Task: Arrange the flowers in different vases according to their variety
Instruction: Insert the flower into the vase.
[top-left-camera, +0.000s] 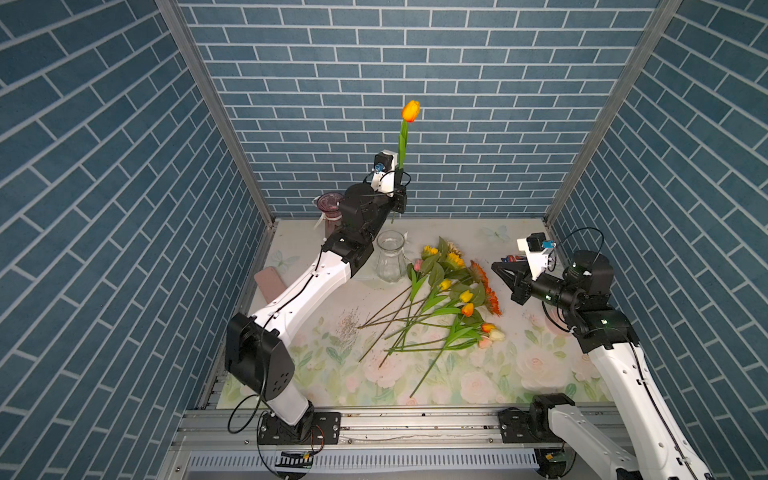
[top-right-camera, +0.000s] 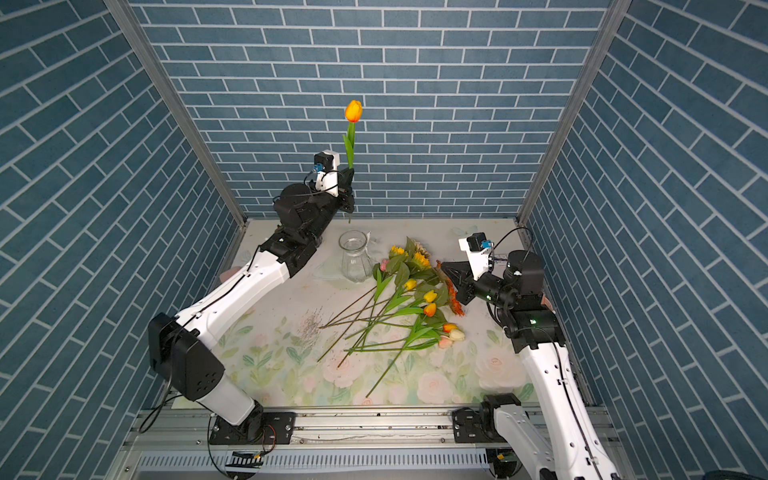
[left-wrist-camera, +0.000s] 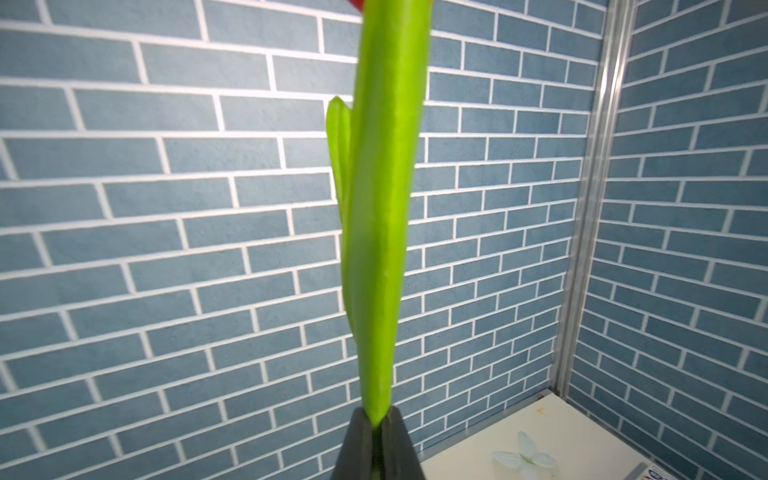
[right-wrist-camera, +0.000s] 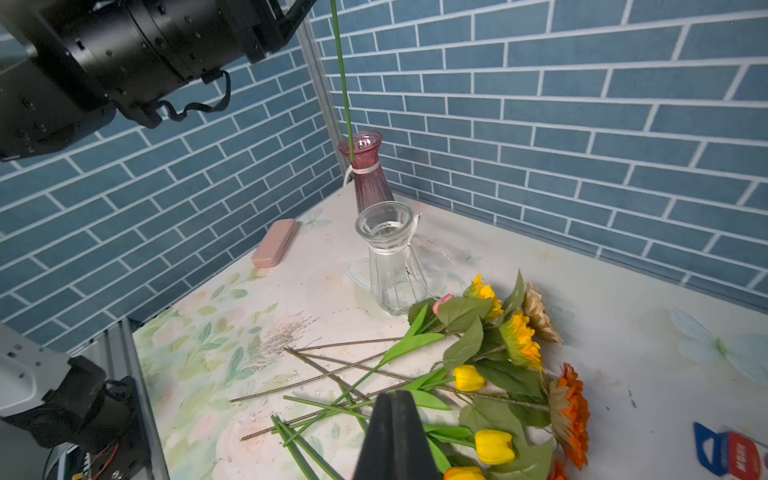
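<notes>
The left arm reaches up toward the back wall, wrist bent so the left gripper points roughly level. Its jaws are clamped on the leafy stem of an orange tulip, which stands upright with its bud high against the bricks. In the left wrist view the fingers pinch the base of the green leaf. The bare stem hangs below the gripper. In the right wrist view its lower end crosses the neck of the purple vase, yet in both top views it ends off to that vase's side, behind the clear vase. I cannot tell how high it hangs.

The right arm sits folded low at the table's right side. The right gripper points at the flowers, jaws pressed together on nothing, above the stems and just beside the orange sunflower.

The flowers lie heaped on the rose-printed table mat: yellow sunflowers, then yellow tulips, with the stems fanning toward the left arm's base.

The clear vase stands upright just beside the heap, empty. The purple vase, with a white ribbon at its neck, stands in the back left corner, partly hidden by the left arm in a top view. A pink case lies flat at the left edge.
</notes>
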